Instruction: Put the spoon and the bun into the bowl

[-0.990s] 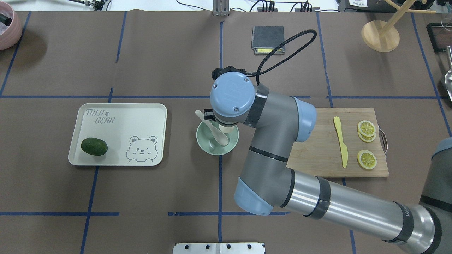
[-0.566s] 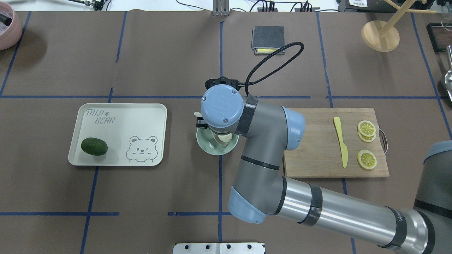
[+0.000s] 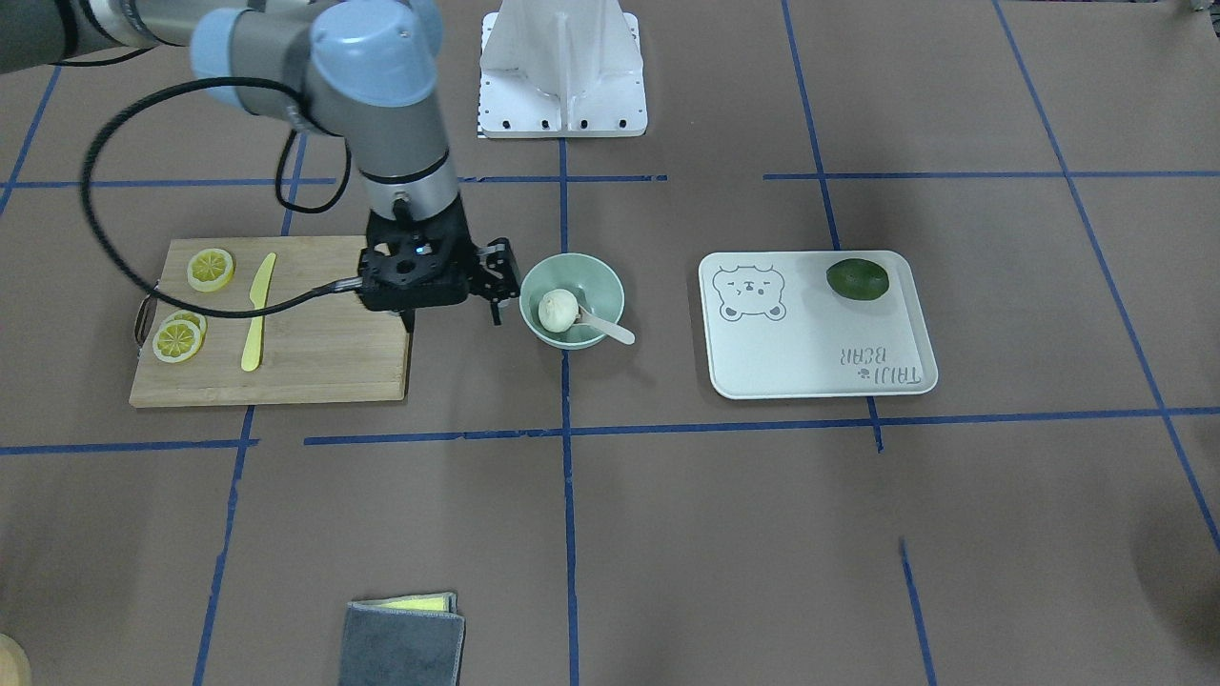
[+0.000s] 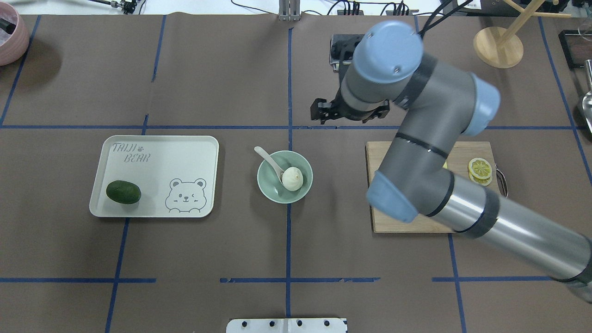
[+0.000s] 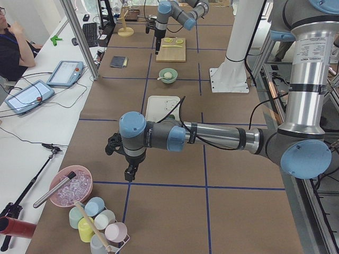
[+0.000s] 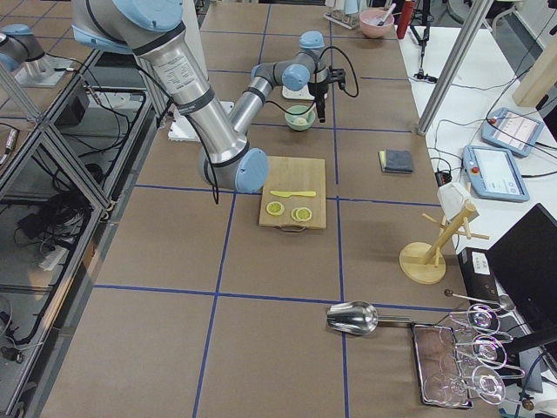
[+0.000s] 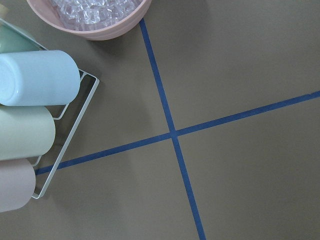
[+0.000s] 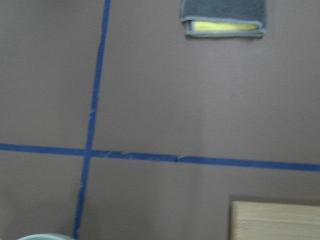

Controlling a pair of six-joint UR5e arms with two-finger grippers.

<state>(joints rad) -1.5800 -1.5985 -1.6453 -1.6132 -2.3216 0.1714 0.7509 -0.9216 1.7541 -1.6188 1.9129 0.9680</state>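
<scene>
The mint-green bowl (image 4: 273,193) stands mid-table, also in the front view (image 3: 593,280). The white bun (image 4: 292,179) lies inside it, as the front view (image 3: 559,311) shows. The pale spoon (image 4: 268,160) rests in the bowl beside the bun, its handle over the rim (image 3: 611,330). My right gripper (image 3: 453,319) is open and empty, raised beside the bowl on the cutting-board side, apart from it. My left gripper (image 5: 127,172) hangs far off near the cup rack; I cannot tell whether it is open.
A pale tray (image 4: 157,152) holds a dark green fruit (image 4: 123,192). A wooden cutting board (image 3: 315,362) carries a yellow knife (image 3: 255,310) and lemon slices (image 3: 210,270). A grey cloth (image 3: 405,636) lies beyond. Cups (image 7: 30,85) and a pink bowl (image 7: 100,27) stand under the left wrist.
My right gripper has risen from over the bowl and moved away toward the far right. The bun, hidden under the wrist before, now lies free in the bowl.
</scene>
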